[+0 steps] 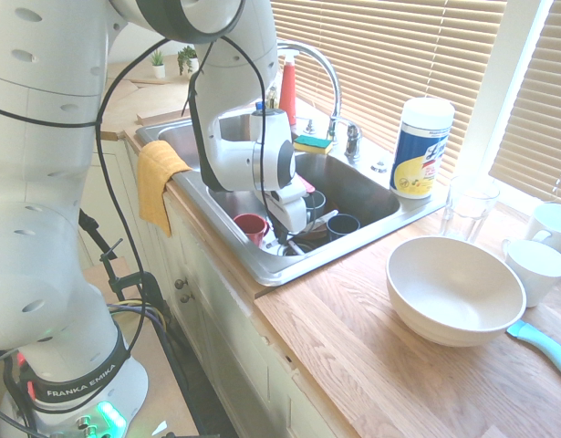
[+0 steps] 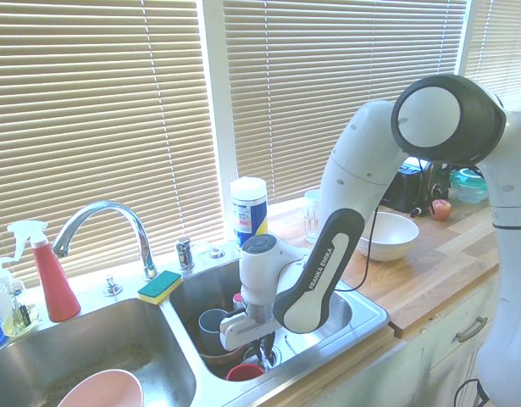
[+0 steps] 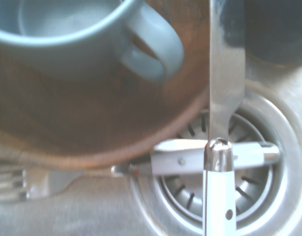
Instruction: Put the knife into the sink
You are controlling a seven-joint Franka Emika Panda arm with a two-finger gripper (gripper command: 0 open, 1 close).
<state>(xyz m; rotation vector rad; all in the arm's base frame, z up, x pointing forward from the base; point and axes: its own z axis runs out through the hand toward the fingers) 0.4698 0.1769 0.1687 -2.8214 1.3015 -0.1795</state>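
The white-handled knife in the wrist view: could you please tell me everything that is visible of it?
The slim white-handled table knife has a silver metal blade, a shiny metal collar and a dark rivet in its handle. The blade passes beside the brown round bowl; the handle crosses above the round slotted drain and another white handle. Both its ends run out of the picture. It is held by the gripper; whether it touches these things, I cannot tell.
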